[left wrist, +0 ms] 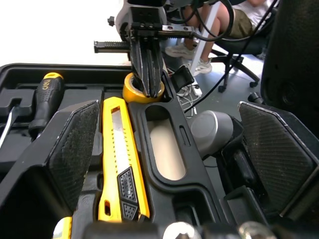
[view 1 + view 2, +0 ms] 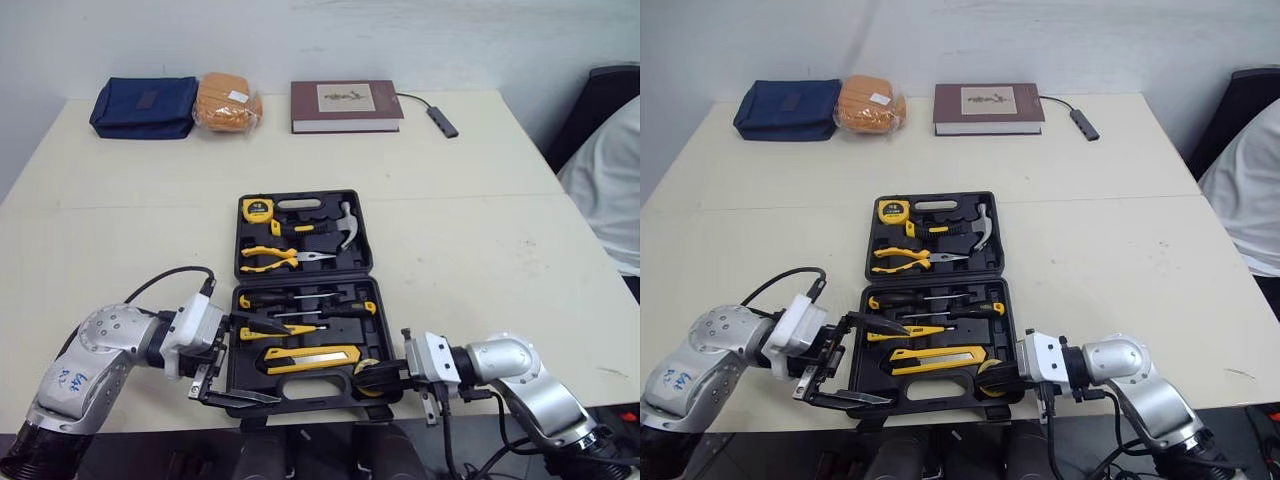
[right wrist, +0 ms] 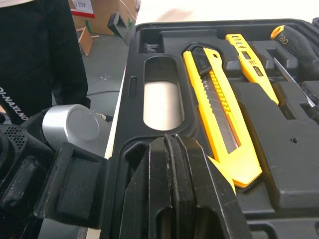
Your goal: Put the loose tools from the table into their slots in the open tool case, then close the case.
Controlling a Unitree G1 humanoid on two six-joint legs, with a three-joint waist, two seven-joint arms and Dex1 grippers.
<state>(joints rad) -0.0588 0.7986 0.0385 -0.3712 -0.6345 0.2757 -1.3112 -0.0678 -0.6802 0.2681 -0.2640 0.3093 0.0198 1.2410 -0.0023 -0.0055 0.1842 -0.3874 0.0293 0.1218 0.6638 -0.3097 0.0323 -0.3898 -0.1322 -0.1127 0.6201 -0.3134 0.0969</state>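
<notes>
The tool case point(image 2: 303, 281) lies open at the near edge of the table point(image 2: 480, 250), about midway along it, with its lid half toward the far side. The lid half holds a tape measure point(image 2: 258, 209), pliers point(image 2: 270, 258) and a hammer point(image 2: 345, 225). The near half holds 2 screwdrivers point(image 2: 300, 300) and a yellow utility knife point(image 2: 310, 357).

The right gripper point(image 2: 372, 378) reaches into the near right corner of the case. Its jaws are pressed together, with the tips at the yellow tape roll point(image 1: 133, 92). I cannot tell whether they pinch the roll's wall or only rest on it. The left gripper point(image 2: 262, 360) is spread wide across the near left corner and grasps nothing.

The slots look filled, so seating the roll and closing the case seem to be what remains.

Risks:
- If the roll sits proud of its slot, the lid may not latch.
- Folding the lid over while the right fingers point(image 1: 148, 74) are inside would trap them.
- Any push toward the near edge could slide the case off the table.
</notes>
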